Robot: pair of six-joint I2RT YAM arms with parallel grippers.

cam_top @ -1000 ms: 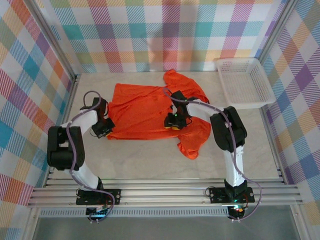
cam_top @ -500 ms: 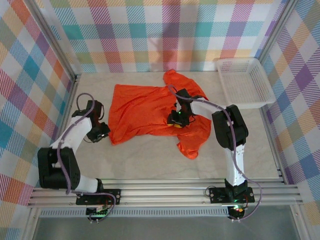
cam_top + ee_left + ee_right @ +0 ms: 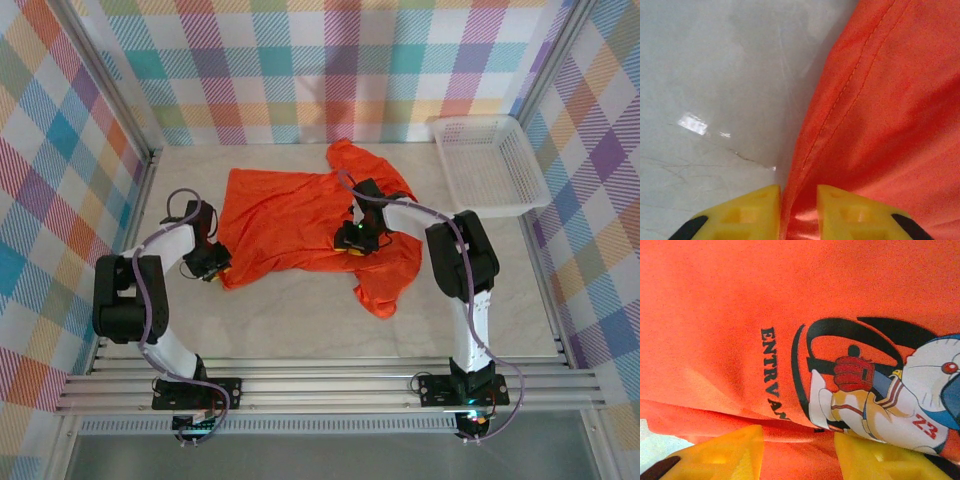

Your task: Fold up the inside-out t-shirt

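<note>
Your left gripper (image 3: 799,210) straddles the t-shirt (image 3: 285,225) hem, fingers narrowly parted; I cannot tell if it pinches. Your right gripper (image 3: 797,452) stands parted on the chest print (image 3: 880,395). Between them the cloth lies rumpled, with no neat fold yet.

Robot test cell, laboratory type. Tabletop (image 3: 290,320) enclosed on three sides by plaid-printed walls (image 3: 340,70). Aluminium rails (image 3: 330,385) along the near edge carry two cabled arms (image 3: 460,270). Metal framing posts (image 3: 110,90) at the corners.

black "entrva" (rest hidden) and red "23" on the cartoon print (image 3: 875,390) of the t-shirt (image 3: 715,300)
</note>
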